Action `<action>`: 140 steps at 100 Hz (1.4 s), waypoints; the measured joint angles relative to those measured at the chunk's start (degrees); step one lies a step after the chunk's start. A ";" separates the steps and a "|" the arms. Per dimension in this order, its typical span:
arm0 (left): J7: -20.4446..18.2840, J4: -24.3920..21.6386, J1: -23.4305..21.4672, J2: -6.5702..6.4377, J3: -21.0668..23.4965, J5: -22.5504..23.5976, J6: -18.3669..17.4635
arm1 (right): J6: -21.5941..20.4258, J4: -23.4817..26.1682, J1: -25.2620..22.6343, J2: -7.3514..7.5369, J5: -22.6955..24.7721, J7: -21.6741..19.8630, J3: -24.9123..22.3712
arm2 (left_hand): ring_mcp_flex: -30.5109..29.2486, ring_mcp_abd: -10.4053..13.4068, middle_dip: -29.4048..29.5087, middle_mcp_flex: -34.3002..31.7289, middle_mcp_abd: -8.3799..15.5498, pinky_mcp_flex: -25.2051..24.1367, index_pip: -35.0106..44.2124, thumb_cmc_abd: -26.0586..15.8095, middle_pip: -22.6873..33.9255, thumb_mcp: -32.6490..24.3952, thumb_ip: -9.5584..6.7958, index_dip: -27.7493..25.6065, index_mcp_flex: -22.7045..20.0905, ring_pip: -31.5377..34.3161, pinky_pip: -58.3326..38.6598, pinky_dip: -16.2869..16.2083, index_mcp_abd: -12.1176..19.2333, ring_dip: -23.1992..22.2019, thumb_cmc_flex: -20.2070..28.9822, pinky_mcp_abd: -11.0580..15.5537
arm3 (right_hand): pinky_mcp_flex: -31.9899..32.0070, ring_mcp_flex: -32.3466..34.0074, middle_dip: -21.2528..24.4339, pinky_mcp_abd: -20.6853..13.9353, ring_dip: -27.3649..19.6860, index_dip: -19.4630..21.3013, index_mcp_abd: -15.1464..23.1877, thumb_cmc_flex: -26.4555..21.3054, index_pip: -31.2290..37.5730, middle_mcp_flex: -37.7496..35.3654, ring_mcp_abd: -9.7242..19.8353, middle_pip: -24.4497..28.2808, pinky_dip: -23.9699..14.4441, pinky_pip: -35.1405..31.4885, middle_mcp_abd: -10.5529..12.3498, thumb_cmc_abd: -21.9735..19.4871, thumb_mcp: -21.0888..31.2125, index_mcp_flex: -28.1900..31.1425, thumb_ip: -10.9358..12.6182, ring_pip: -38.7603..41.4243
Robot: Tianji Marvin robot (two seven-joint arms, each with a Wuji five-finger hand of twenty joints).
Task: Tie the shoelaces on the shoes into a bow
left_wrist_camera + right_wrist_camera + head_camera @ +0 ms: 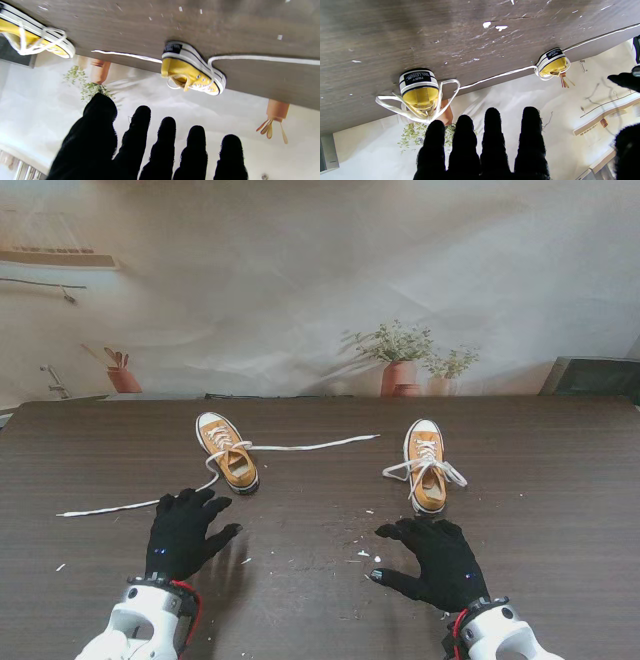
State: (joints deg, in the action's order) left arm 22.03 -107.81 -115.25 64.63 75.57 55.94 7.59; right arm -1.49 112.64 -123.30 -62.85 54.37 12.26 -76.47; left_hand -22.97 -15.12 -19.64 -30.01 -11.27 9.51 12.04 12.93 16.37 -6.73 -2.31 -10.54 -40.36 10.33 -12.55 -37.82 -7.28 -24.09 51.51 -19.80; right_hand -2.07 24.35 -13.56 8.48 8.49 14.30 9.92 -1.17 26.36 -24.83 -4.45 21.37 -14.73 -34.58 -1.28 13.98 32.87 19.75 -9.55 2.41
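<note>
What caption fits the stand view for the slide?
Both open hands, left hand and right hand, hover near two yellow sneakers: left shoe with laces untied, right shoe bowed.

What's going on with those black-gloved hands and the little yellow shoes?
A two-armed robot is meant to tie shoelaces into bows. Both gloved hands, the left hand and right hand, hover open over the dark table, holding nothing. The left shoe is untied, its long white lace trailing out flat to both sides. The right shoe has its laces looped near the shoe; whether that is a proper bow is hard to tell. Neither hand is touching a lace.
</note>
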 measured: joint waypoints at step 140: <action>-9.07 39.23 47.97 -0.04 -31.66 -1.22 24.40 | -0.38 -1.37 2.65 0.12 -3.64 -1.74 2.99 | 15.10 2.64 0.00 15.91 0.48 -7.36 -2.13 12.73 -0.70 -18.16 1.99 0.13 11.35 1.71 3.79 9.69 0.29 3.18 -6.74 2.70 | -3.65 4.34 0.00 3.12 0.29 0.00 -0.16 -2.94 0.97 -2.18 -2.37 0.86 -2.90 -2.87 -0.90 0.01 -2.40 0.82 1.11 0.85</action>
State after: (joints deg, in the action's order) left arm 12.96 -68.58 -67.28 64.60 43.90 54.72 31.99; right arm -1.87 111.27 -120.65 -62.73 50.73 10.52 -73.47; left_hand -7.88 -12.47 -19.64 -14.10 -10.79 2.16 9.92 25.66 15.67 -24.89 -0.31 -10.41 -29.01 12.04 -8.76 -28.13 -6.99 -20.91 44.76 -17.10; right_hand -5.73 28.70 -13.56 11.60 8.78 14.30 9.75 -4.11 27.34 -27.01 -6.83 22.23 -17.64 -37.45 -2.18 13.99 30.47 20.57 -8.44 3.27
